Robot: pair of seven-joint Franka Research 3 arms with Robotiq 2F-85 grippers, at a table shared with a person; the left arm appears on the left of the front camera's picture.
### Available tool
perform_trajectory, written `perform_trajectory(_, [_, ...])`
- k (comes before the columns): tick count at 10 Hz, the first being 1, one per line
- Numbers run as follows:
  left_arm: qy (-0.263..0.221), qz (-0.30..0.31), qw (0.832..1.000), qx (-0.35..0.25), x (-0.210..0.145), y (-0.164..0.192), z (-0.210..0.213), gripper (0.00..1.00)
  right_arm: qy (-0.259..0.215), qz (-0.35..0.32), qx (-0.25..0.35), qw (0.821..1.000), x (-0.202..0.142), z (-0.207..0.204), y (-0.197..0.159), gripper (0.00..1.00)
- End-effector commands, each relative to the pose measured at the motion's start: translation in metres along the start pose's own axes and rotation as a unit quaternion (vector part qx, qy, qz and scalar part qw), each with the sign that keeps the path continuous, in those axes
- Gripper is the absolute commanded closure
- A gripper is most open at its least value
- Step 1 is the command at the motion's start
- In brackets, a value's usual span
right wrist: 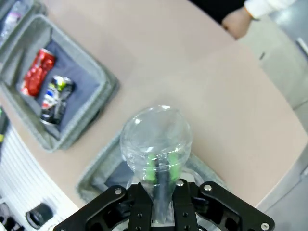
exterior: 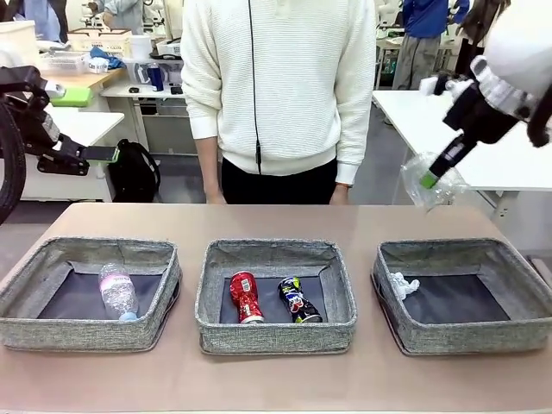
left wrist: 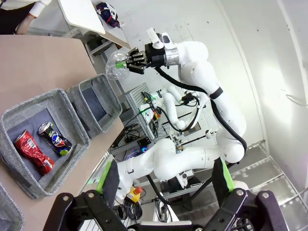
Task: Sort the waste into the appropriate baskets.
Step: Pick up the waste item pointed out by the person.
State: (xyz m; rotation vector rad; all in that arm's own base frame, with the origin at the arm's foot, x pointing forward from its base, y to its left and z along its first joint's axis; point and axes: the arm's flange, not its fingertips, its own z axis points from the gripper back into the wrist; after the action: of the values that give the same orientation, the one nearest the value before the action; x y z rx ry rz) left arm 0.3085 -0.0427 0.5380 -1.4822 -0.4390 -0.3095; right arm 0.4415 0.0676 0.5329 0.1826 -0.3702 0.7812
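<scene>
Clear plastic cup (exterior: 429, 179) is held up in the air by the right pincer (exterior: 435, 172), whose fingers are pinched shut on its wall. It hangs above the right basket (exterior: 466, 296), where a crumpled white paper ball (exterior: 402, 285) is seen in a corner. In the middle basket (exterior: 275, 295) a red crushed can (exterior: 246, 297) and a dark multicoloured crushed can (exterior: 298, 300) are laid side by side. A clear plastic bottle (exterior: 117, 291) is laid in the left basket (exterior: 89, 293). All three baskets are set on the table (exterior: 276, 379). The left pincer (left wrist: 166, 185) is kept wide, with nothing between its fingers. A person's white sleeve (exterior: 352, 129) is seen at the far side.
</scene>
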Motion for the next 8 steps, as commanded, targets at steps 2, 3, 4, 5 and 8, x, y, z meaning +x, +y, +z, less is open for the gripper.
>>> perform_trajectory(2, [-0.005, -0.012, 1.000, -0.010, -0.002, -0.001, -0.002, 0.00, 0.035, -0.063, -0.009, 0.997, 0.065, 0.058, 0.053, 0.89])
perform_trajectory(3, [-0.005, -0.012, 1.000, -0.010, -0.002, -0.001, -0.002, 0.00, 0.080, -0.122, 0.023, 0.989, 0.096, 0.082, 0.081, 0.89])
perform_trajectory(4, [-0.005, -0.012, 1.000, -0.010, -0.002, -0.001, -0.002, 0.00, 0.111, -0.161, 0.025, 0.980, 0.124, 0.098, 0.107, 0.89])
perform_trajectory(5, [-0.005, -0.012, 1.000, -0.010, -0.002, -0.001, -0.002, 0.00, 0.110, -0.194, 0.017, 0.975, 0.146, 0.110, 0.132, 0.89])
perform_trajectory(8, [-0.005, -0.012, 1.000, -0.010, -0.002, -0.001, -0.002, 0.00, 0.136, -0.264, -0.037, 0.954, 0.211, 0.125, 0.232, 0.89])
